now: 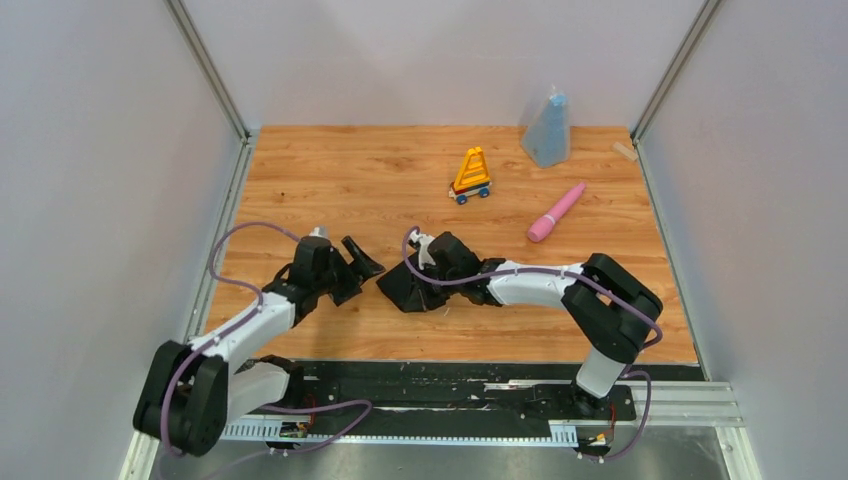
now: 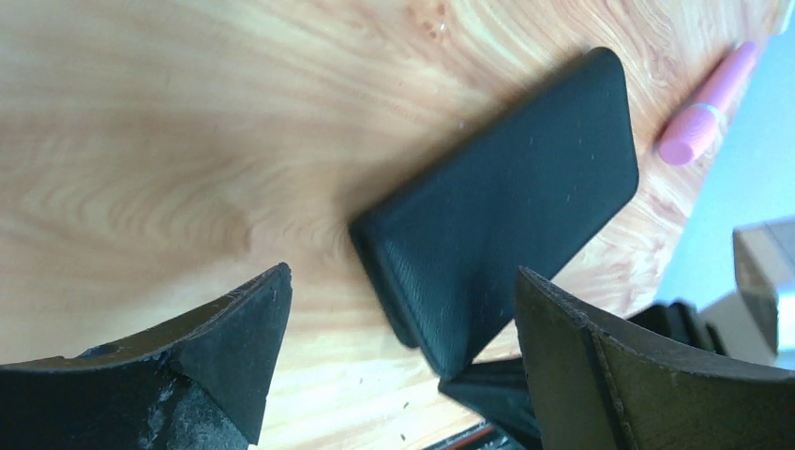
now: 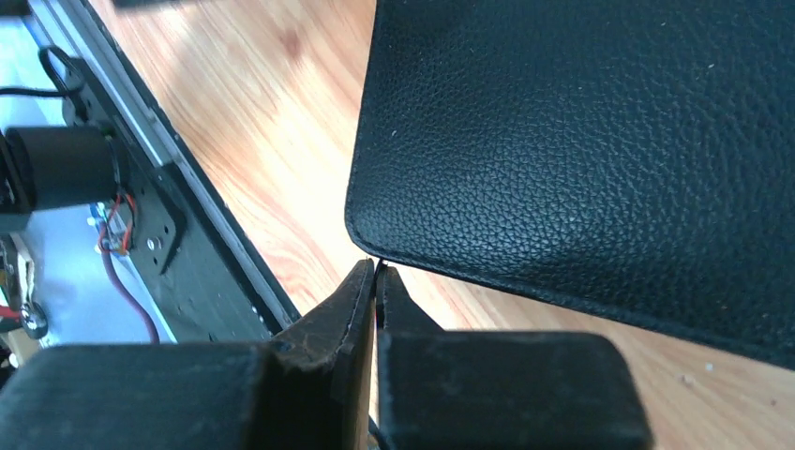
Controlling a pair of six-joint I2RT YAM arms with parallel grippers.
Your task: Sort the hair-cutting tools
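Hair-cutting tools are not visible in any view: scissors count zero, combs count zero, and their location cannot be confirmed; the likely place is inside the pouch described below, which would explain why both arms attend to it. Wooden table, count one, carries all items. Arms, count two, both reach toward the table's near centre. Left gripper is spread wide and holds nothing; it is aimed at the pouch, which lies between and beyond its fingers, probably to take the free end or to receive contents. Right gripper has its jaws pressed together at one corner of the pouch, apparently pinching the edge; how much material sits between the jaws cannot be told. Black leather-look pouch, count one, sits tilted with one end raised off the wood, consistent with being lifted by that corner to open or empty it. Blue-grey bag, count one, stands at the far edge, well apart from both grippers. Pink wand, count one, lies flat beyond the right arm. Yellow-orange toy on wheels, count one, stands near the far centre. Pale block, count one, rests at the far right edge
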